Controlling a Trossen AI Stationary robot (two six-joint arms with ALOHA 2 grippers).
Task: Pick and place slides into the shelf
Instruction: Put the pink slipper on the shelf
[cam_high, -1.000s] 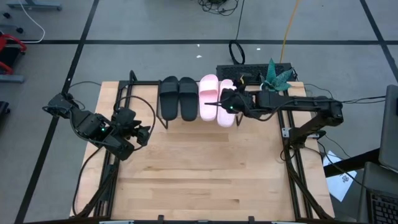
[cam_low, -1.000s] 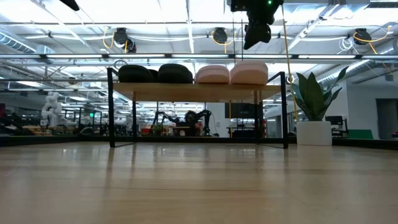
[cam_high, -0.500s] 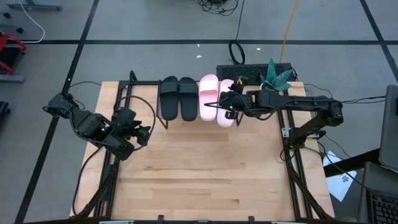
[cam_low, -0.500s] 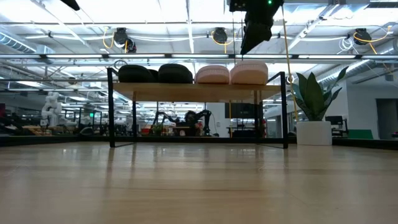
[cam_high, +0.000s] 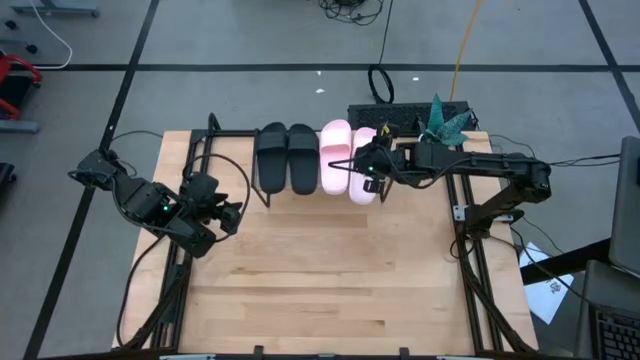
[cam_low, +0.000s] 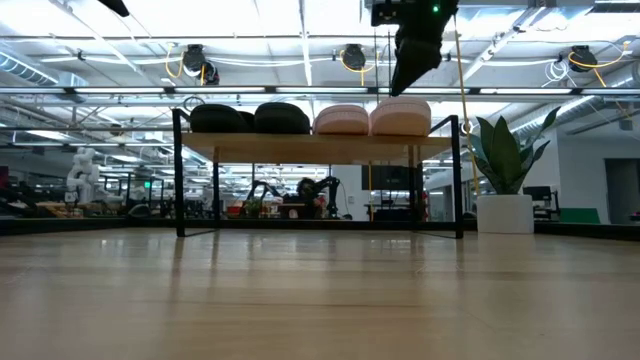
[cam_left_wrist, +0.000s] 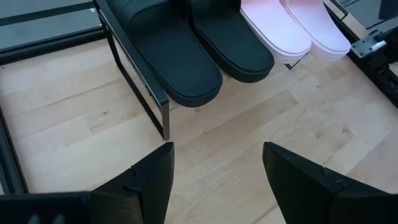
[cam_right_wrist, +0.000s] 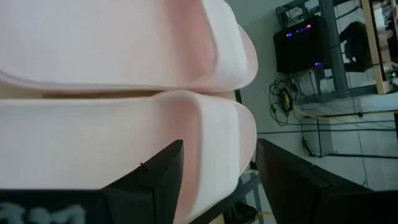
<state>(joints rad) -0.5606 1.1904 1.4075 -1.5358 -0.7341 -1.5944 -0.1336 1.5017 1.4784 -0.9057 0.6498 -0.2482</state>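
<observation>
no readable writing. left pincer (cam_high: 228, 215) spread, empty, near table (cam_high: 330, 290) left edge. shelf (cam_low: 320, 143) at far edge holds black slides (cam_high: 286, 158) then pink slides (cam_high: 349, 162), toes overhanging. right pincer (cam_high: 357, 166) spread above rightmost pink, clear in high and low views. front of table bare.

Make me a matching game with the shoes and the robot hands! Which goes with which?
Things:
1. black slides
2. pink slides
3. left gripper
4. right gripper

Places:
A. over the outermost pink slide, open
B. left half of the shelf
C. open, off the shelf's left end, over the table
D. right half of the shelf

Pairs: 1-B, 2-D, 3-C, 4-A
</observation>
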